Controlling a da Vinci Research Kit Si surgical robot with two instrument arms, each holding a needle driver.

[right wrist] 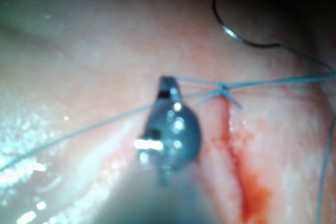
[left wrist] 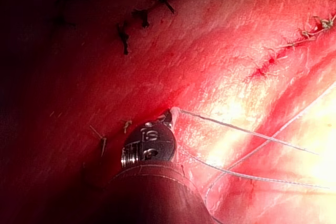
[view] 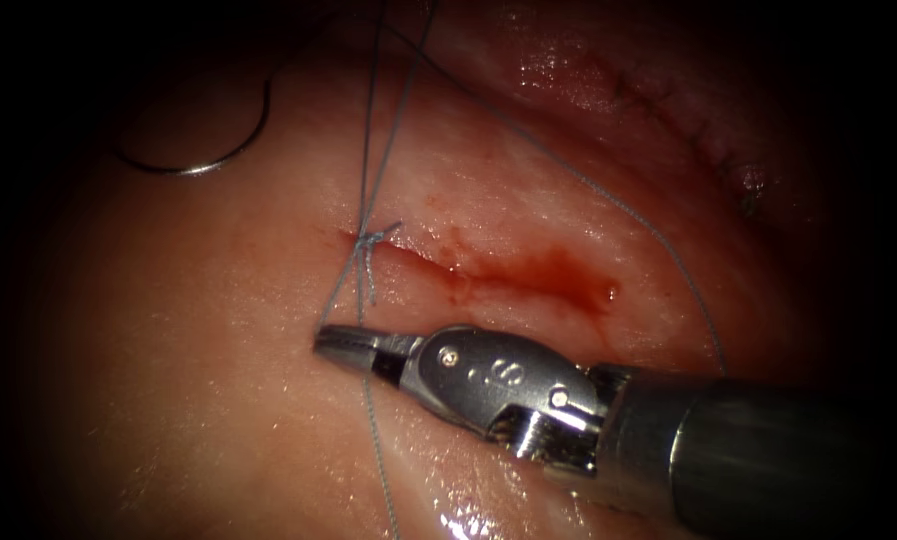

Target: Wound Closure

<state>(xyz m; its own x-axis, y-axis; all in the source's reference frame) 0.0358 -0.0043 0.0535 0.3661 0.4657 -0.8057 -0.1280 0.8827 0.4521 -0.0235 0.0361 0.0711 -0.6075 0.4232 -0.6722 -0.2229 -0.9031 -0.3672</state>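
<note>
Right tool, jaws clenched on the thread below the knot; needle lying free on tissue, its arc opening upward.

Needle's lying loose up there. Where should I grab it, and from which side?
The needle lies free on the tissue, on the left of the cut, its arc bulging downward. Probably best to grip the body toward the thread end, coming from above so the jaws cross the wire. The right tool is shut on the thread near the knot.

Needle on tissue, left of cut
</note>
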